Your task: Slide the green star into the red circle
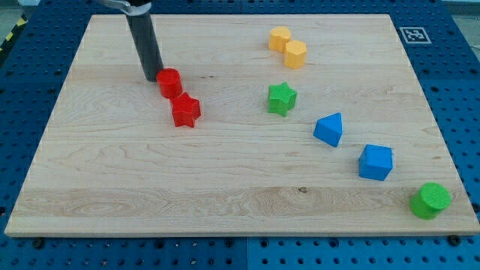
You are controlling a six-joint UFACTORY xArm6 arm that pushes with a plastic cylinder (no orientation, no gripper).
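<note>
The green star (282, 98) lies on the wooden board right of centre, a little above the view's middle. The red circle (169, 82) is a short red cylinder at the upper left. A red star (185, 111) touches it just below and to the right. My tip (151, 78) stands right at the red circle's left side, close to or touching it. The green star is far to the right of my tip, with bare board between it and the red circle.
Two yellow blocks (288, 46) sit side by side above the green star. A blue triangular block (329, 129) and a blue cube (375, 162) run down to the right. A green cylinder (430, 200) sits at the board's (112, 195) lower right corner.
</note>
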